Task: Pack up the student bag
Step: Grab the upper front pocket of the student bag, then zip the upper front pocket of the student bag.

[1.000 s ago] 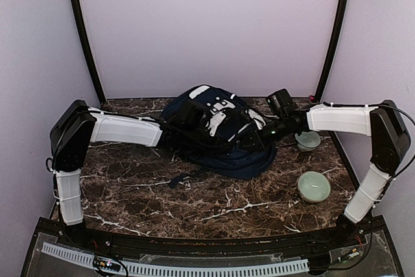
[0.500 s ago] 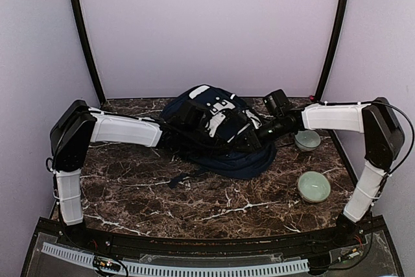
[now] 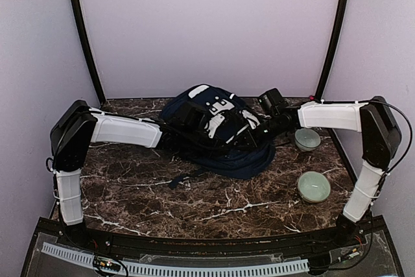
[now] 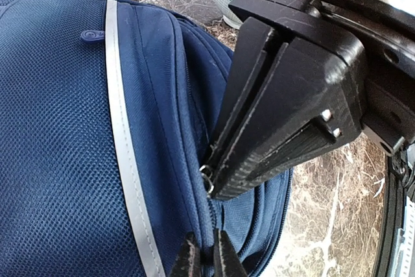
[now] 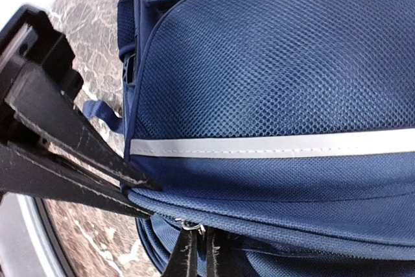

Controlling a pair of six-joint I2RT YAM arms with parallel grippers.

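The student bag [image 3: 241,160] is lying at the back of the worktop [image 3: 155,189], slightly right of centre, and both arms are reaching over it to one spot on its side seam. The right gripper [image 5: 194,252] is pinching the small metal zipper pull [image 4: 206,174] with its jaws pressed together. The left gripper [image 4: 205,259] is also shut, apparently nipping the fabric right beside the zip – the tips are too close to the frame edge to be sure.

The risks are coming from how little is being held. The pull is tiny and could slide out of the jaws as soon as the zip resists. If the left hold is failing, the whole bag would be dragging along, possibly toward the two bowls [image 3: 307,139] nearby on the right. The fingers are also working almost against each other, so they could collide.
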